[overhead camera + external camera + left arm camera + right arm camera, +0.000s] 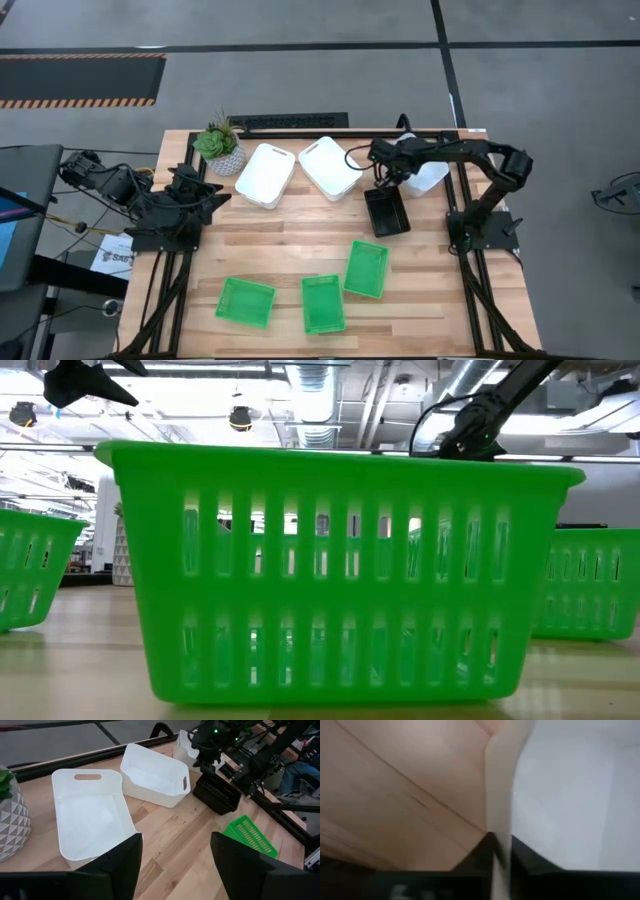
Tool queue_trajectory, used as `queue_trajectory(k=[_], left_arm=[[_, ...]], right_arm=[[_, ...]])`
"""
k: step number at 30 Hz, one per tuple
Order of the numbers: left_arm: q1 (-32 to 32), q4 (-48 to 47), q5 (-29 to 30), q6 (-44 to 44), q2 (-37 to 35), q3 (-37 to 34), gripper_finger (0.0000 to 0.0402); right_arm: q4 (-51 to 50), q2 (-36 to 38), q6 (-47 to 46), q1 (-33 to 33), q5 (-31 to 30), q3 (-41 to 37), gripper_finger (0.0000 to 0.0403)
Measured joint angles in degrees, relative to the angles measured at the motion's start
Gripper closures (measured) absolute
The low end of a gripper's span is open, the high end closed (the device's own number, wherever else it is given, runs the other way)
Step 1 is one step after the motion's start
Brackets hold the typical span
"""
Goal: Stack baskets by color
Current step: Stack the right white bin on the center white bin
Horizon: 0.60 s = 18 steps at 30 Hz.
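Observation:
Three white baskets stand along the far side of the table: one [265, 175], one [328, 167] and a third [430, 172] half under my right arm. My right gripper [388, 178] points steeply down at the third basket's left wall and is shut on it. A black basket [387, 212] sits on the wood just in front of it. Three green baskets [246, 302], [323, 303], [367, 268] lie near the front edge. My left gripper [175, 865] waits open at the table's left, above the wood beside the leftmost white basket [92, 817]. My right gripper pinches the third white basket's thin side wall [499, 810] at its rim, coming from above and pointing steeply down. One finger [530, 857] is inside the basket and the other [472, 857] is outside, over the wood. The basket stands upright.
A potted green plant [220, 148] in a white patterned pot stands at the far left corner. In the low view a green basket [340, 570] fills most of the picture. Bare wood lies in the table's middle, between the white and green baskets.

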<state>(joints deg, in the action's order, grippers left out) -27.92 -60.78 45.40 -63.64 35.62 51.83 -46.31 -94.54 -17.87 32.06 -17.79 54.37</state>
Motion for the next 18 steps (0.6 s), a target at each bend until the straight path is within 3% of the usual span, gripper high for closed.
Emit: queue_trajectory(k=[2,8,18], left_arm=[[0.00,0.01,-0.01,0.00,0.00,0.00,0.0178],[0.00,0.01,-0.01,-0.02,0.02,0.01,0.0178],[0.00,0.03,-0.01,-0.02,0.00,0.00,0.0178]], right_arm=[[-0.95,0.00,-0.12,0.02,-0.16,0.00,0.0388],[-6.83,2.72,-0.33,-0.05,-1.89,3.16,0.0397],[-11.80,10.73,-11.11,-5.04,-5.83,18.73,0.0401]])
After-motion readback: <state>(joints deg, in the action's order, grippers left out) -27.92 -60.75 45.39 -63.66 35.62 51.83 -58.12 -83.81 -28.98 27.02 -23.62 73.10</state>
